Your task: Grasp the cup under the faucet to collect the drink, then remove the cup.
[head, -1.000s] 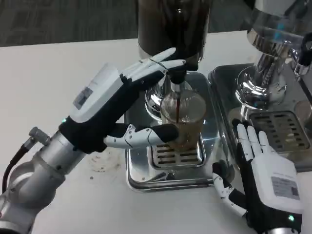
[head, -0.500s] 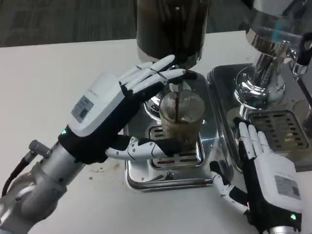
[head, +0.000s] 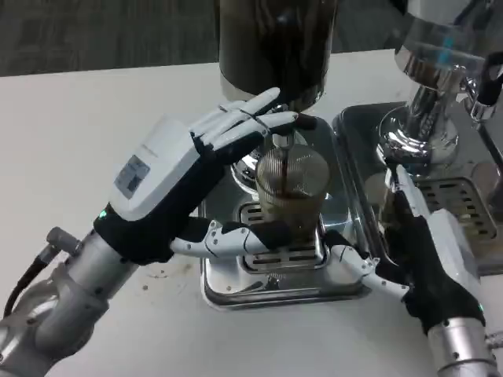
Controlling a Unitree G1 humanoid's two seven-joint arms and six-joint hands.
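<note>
A clear ribbed cup (head: 292,188), partly filled with brown drink, stands on the grille of the steel drip tray (head: 236,292) under the faucet (head: 283,133). My left hand (head: 177,184) is at the cup's left. Its straight, spread fingers (head: 251,118) reach past the rim to the faucet, and its thumb (head: 236,239) lies at the foot of the cup. I cannot tell whether it squeezes the cup. My right hand (head: 428,255) stands on edge to the right of the tray, open, with its thumb (head: 354,261) pointing at the cup and not touching it.
The dark drink tank (head: 275,47) rises right behind the cup. A chrome dispenser (head: 428,86) with its own steel tray and grille (head: 464,206) stands at the right, just behind my right hand. Bare white table (head: 94,102) lies to the left and in front.
My right hand has turned from flat, palm down, onto its edge and moved left, with its thumb now over the tray's front right corner. The left hand and cup have stayed put.
</note>
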